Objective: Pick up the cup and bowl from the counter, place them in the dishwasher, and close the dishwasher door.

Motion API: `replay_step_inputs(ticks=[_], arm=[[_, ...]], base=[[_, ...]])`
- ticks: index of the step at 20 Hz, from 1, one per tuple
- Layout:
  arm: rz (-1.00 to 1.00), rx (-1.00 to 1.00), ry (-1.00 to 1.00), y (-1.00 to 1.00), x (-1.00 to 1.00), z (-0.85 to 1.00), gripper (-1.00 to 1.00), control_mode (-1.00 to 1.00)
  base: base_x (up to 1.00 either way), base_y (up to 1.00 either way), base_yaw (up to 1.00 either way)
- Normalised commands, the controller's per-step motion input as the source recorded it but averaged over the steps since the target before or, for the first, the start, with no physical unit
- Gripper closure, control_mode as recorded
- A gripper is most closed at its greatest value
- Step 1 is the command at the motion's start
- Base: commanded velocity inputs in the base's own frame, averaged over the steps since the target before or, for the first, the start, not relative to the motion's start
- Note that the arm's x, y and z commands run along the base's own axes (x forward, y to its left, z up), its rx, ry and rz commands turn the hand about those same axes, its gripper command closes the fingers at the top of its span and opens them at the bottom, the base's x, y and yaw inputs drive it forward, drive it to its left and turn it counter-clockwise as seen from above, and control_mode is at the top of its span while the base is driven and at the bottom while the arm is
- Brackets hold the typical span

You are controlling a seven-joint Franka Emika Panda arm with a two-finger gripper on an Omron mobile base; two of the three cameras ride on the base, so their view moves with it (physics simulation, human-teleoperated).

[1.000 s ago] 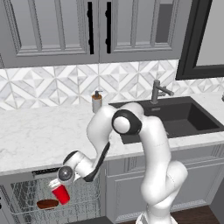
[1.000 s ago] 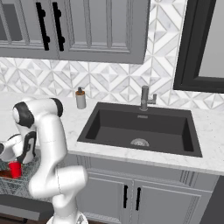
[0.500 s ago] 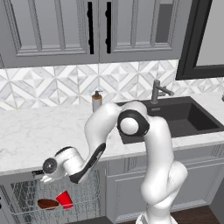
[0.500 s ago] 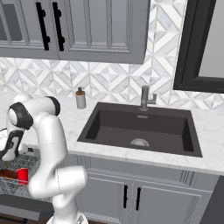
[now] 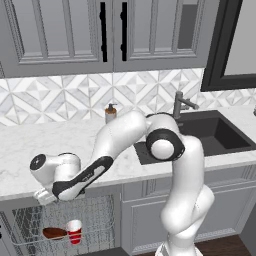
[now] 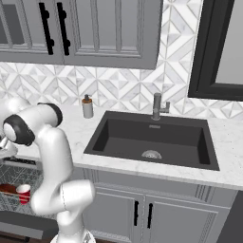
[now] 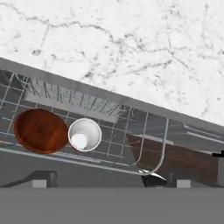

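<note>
Loading is done: cup (image 5: 74, 231) and bowl (image 5: 54, 233) sit side by side in the dishwasher (image 5: 60, 220) rack. Fingers (image 7: 105, 180) are open, empty. Next move: shut the door.

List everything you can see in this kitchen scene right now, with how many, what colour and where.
cup: one, red with white rim and inside, upright in the wire rack, right beside the bowl
bowl: one, reddish-brown, in the rack left of the cup
wire rack: one, metal, pulled out of the dishwasher under the counter
counter: one, white-grey marble, along the wall
sink: one, black, set into the counter
faucet: one, dark grey, behind the sink
soap dispenser: one, grey with brown top, on the counter left of the sink
upper cabinets: grey, black handles, above the backsplash
lower cabinets: grey, below the sink
arm: one, white with dark joints
hand: one, open, above the rack
</note>
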Motion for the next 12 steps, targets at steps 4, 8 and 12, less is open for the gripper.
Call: replay_step_inputs(ticks=[4, 8, 12], arm=[[-0.01, 0.02, 0.15, 0.14, -1.0, 1.0, -1.0, -1.0], [0.0, 0.0, 0.01, 0.17, -1.0, 0.74, -1.0, -1.0], [0.0, 0.0, -0.05, 0.05, -1.0, 0.08, -1.0, -1.0]], base=[[0.0, 0.0, 0.0], [0.0, 0.0, 0.0], [0.0, 0.0, 0.0]])
